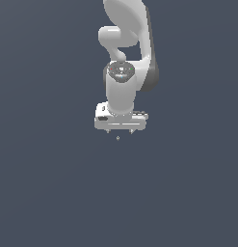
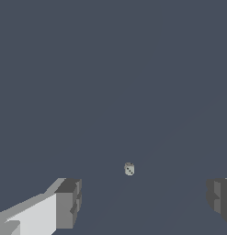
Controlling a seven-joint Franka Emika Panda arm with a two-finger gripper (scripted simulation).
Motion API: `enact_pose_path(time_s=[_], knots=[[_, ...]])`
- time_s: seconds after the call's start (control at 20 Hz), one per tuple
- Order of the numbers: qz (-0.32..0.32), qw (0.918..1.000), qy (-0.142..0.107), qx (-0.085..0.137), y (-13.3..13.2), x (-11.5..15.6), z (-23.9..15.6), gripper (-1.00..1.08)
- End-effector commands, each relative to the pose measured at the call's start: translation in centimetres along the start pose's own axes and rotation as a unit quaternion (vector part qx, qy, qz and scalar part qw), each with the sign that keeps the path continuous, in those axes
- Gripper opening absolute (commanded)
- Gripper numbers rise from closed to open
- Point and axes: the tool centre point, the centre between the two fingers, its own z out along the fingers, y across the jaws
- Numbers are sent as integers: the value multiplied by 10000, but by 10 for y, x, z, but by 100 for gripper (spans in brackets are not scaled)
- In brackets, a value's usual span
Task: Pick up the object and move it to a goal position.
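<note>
1. Jaws: the gripper (image 1: 119, 130) hangs with its jaws spread wide and nothing held. In the wrist view the two fingertips (image 2: 69, 202) stand well apart with the object between them, beyond the tips.

2. Object (image 2: 129, 169): a tiny pale grey-white speck, far smaller than the jaws. In the exterior view it shows just past the fingertips (image 1: 117, 138), roughly on the line between them. It is not touching either one. I cannot tell from these renders whether it rests on a surface or how far beyond the tips it lies.

3. Risk, centring: in the wrist view the object sits nearer one fingertip than the other. On closing, the nearer finger would likely meet it first and push it sideways, so it may roll or skid out of the gap.

4. Risk, depth: the object is so small that stopping the descent early would let the jaws shut on nothing. Going too deep risks driving the tips into whatever carries it.

5. Risk, grip: a speck this size offers little contact area. It could pop out under squeeze or slip during the lift.

6. Far field: plain dark grey ground everywhere. No goal marker is visible, so the transport direction cannot be judged here.
</note>
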Motion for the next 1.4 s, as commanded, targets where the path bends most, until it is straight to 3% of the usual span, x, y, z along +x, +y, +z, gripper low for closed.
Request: enact_pose_path(time_s=[0.0, 0.8, 1.35], knots=[[0, 10000, 0, 0, 0, 0, 0, 100], [-87, 9999, -24, 123, -8, 0, -5, 100], [-15, 9999, 50, 93, -2, -12, 31, 100]])
